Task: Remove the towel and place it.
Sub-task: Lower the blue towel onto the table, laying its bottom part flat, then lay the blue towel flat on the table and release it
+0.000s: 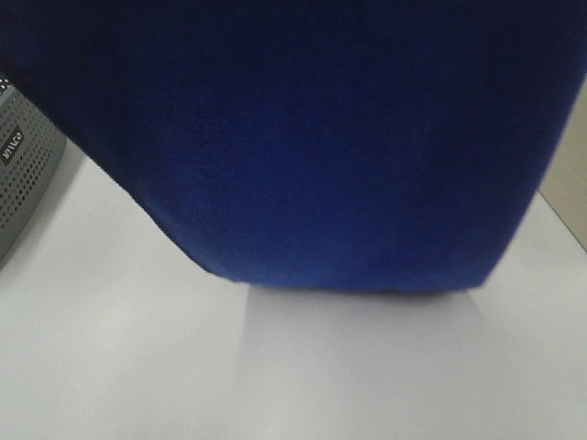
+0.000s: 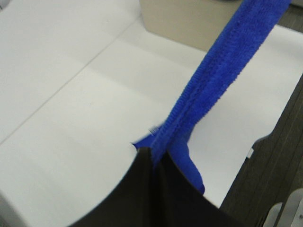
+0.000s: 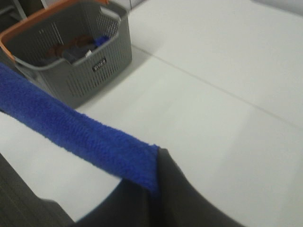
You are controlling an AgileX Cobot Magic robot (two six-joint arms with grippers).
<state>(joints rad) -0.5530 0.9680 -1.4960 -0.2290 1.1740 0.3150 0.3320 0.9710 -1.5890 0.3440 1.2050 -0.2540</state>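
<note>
The deep blue plush towel point(image 1: 303, 137) hangs close in front of the exterior high camera and fills most of that view, held up off the white table point(image 1: 138, 367). Both grippers are out of frame there. In the left wrist view my left gripper point(image 2: 154, 158) is shut on one edge of the towel point(image 2: 222, 61), which stretches taut away from the fingers. In the right wrist view my right gripper point(image 3: 156, 182) is shut on another edge of the towel point(image 3: 71, 125), which runs off as a taut band.
A grey laundry basket point(image 3: 102, 64) with an orange rim holds several cloths; it stands at the table's left point(image 1: 23, 179). A tan box point(image 1: 569, 183) shows at the right. Dark floor point(image 2: 274, 161) lies past the table's edge.
</note>
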